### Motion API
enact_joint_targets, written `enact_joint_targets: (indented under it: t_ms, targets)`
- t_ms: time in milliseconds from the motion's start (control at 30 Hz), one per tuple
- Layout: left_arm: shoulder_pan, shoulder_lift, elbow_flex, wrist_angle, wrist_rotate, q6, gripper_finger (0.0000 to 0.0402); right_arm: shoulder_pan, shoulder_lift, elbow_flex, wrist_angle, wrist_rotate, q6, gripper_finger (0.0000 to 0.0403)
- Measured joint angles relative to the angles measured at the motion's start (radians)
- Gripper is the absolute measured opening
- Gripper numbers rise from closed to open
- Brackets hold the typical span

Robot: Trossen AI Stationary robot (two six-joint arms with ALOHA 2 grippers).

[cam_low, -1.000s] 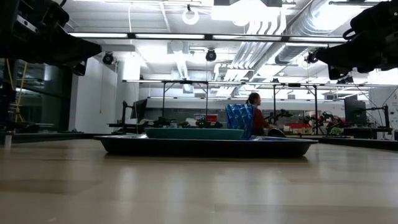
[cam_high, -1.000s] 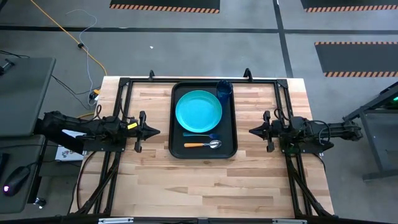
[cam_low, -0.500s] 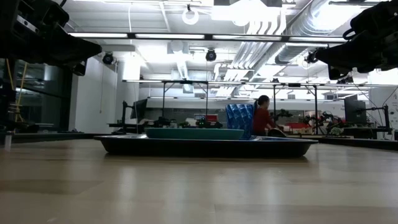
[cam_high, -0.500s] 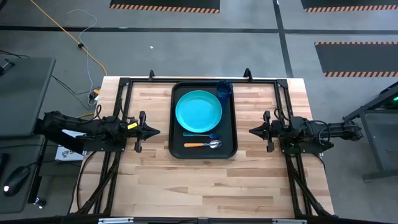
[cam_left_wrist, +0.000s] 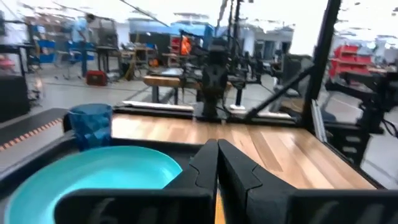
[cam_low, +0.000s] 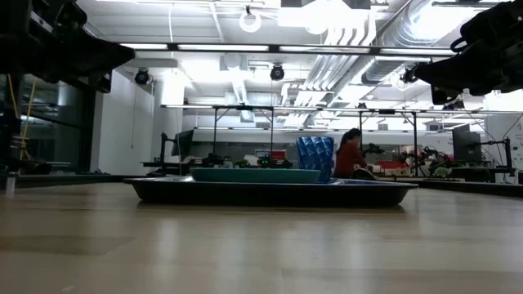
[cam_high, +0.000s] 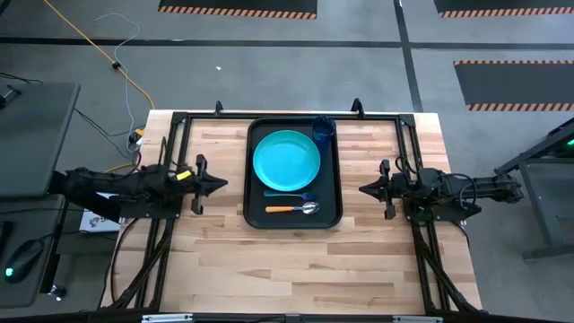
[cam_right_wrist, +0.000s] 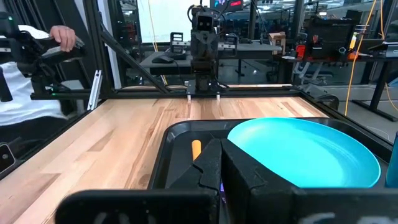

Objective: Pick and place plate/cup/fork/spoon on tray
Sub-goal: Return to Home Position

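Four items lie in the tray (cam_high: 248, 179) on the bench (cam_high: 224, 260): plate (cam_high: 286, 161), cup (cam_high: 324, 128), fork (cam_high: 291, 195), spoon (cam_high: 294, 208). We see left tool (cam_high: 223, 185) and right tool (cam_high: 362, 189) closed, empty, flanking it; a person (cam_low: 350, 157) in the workshop beyond.

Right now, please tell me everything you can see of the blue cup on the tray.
The cup is small, dark blue and translucent, plastic by its look, with faceted walls. It stands upright, mouth up, on the black tray, in the corner at the upper right of the high view. The turquoise plate lies close beside it; whether they touch I cannot tell. Nothing holds it.
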Motion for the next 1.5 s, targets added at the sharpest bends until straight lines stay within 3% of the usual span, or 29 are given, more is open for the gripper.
enact_joint_targets:
  t_ms: [367, 1500]
  targets:
    - [0.078, -0.108, 0.000, 0.003, 0.000, 0.000, 0.0003, 0.000, 0.000, 0.000, 0.000, 0.000, 0.000, 0.0000]
    - [0.077, -0.108, 0.000, -0.008, 0.000, 0.000, 0.0003, 0.000, 0.000, 0.000, 0.000, 0.000, 0.000, 0.0000]
